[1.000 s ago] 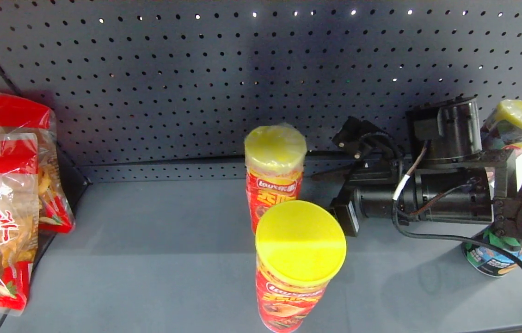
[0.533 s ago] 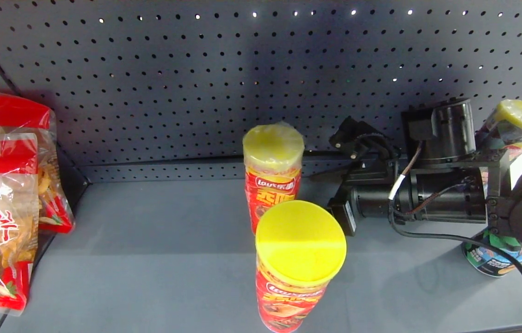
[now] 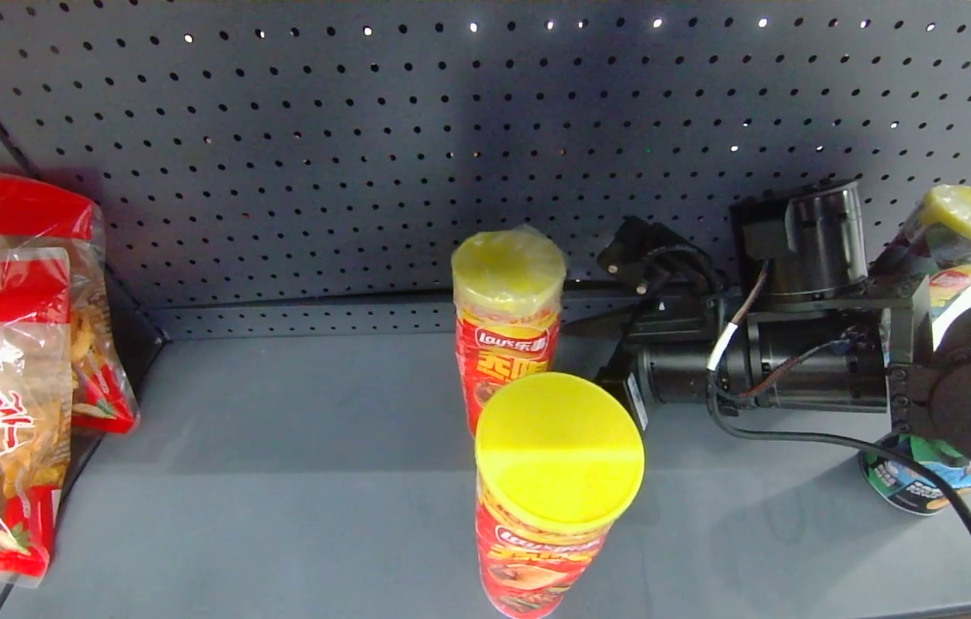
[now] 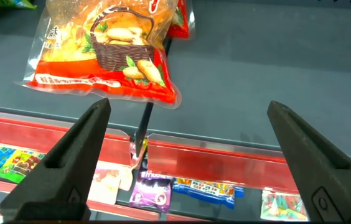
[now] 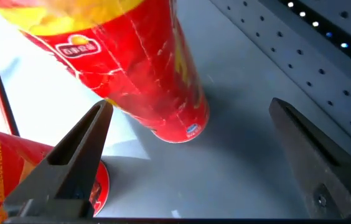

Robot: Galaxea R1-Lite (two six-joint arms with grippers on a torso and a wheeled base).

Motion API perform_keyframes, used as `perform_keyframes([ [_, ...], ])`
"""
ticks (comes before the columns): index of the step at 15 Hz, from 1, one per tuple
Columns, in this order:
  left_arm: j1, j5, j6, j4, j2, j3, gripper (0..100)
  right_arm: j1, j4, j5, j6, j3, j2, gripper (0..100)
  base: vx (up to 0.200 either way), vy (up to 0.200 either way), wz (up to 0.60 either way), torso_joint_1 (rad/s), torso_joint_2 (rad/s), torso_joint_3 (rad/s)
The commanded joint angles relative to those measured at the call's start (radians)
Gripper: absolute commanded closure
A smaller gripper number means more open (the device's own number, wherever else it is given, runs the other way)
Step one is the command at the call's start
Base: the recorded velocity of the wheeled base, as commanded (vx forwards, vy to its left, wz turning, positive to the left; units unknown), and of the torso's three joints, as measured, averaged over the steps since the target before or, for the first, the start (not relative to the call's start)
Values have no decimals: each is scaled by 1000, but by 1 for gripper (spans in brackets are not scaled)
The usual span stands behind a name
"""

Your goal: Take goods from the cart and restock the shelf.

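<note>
Right wrist view: my right pincer [image 5: 188,106] is spread, empty, the rear can [image 5: 132,62] standing on the shelf [image 5: 244,168] just ahead of its tips, the front can [image 5: 14,180] beside it. Two cans shelved, I judge; cart goods likely remain.

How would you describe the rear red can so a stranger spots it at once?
On the grey shelf with the pegboard back wall, two red cans stand mid-shelf, one behind the other. The rear can is nearer the wall; unlike the front can, its yellow lid wears crinkled clear film.
</note>
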Motion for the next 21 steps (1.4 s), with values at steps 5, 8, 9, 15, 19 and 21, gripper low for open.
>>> perform_keyframes([
  [5,1,0,-1,0,2,0,0,3,0,1,0,50,-52,0,0,0,0,0,0,0],
  [8,1,0,-1,0,2,0,0,10,0,1,-2,113,-115,0,0,0,0,0,0,0],
  [9,1,0,-1,0,2,0,0,10,0,3,-2,118,-125,0,0,0,0,0,0,0],
  [15,1,0,-1,0,2,0,0,23,0,14,-6,184,-181,0,0,0,0,0,0,0],
  [19,1,0,-1,0,2,0,0,19,1,12,-2,287,-277,0,0,0,0,0,0,0],
  [21,1,0,-1,0,2,2,0,7,3,12,0,340,-332,0,0,0,0,0,0,0],
])
